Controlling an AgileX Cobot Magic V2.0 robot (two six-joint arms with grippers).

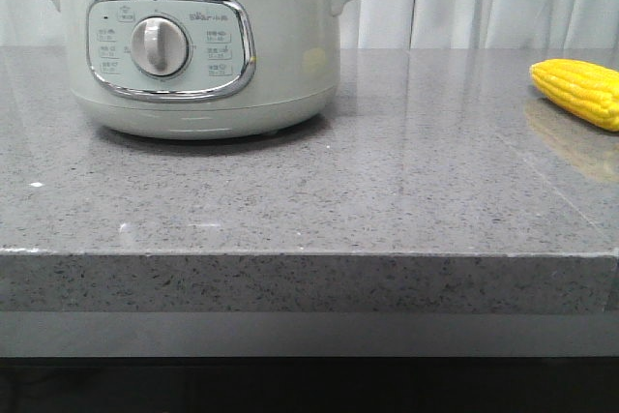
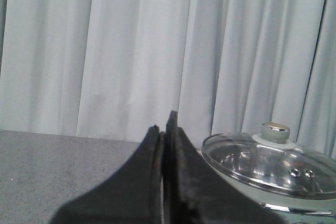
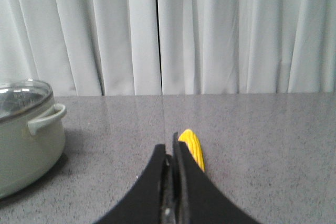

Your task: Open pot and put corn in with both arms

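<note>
The pale greenish-white pot stands at the back left of the grey stone counter, its dial facing me. Its glass lid with a round knob sits on top. The pot's side and handle also show in the right wrist view. The yellow corn lies on the counter at the right edge. My left gripper is shut and empty, beside the pot. My right gripper is shut and empty, with the corn lying well ahead of and below its tips. Neither gripper shows in the front view.
The grey speckled counter has its front edge near me. White curtains hang behind the counter.
</note>
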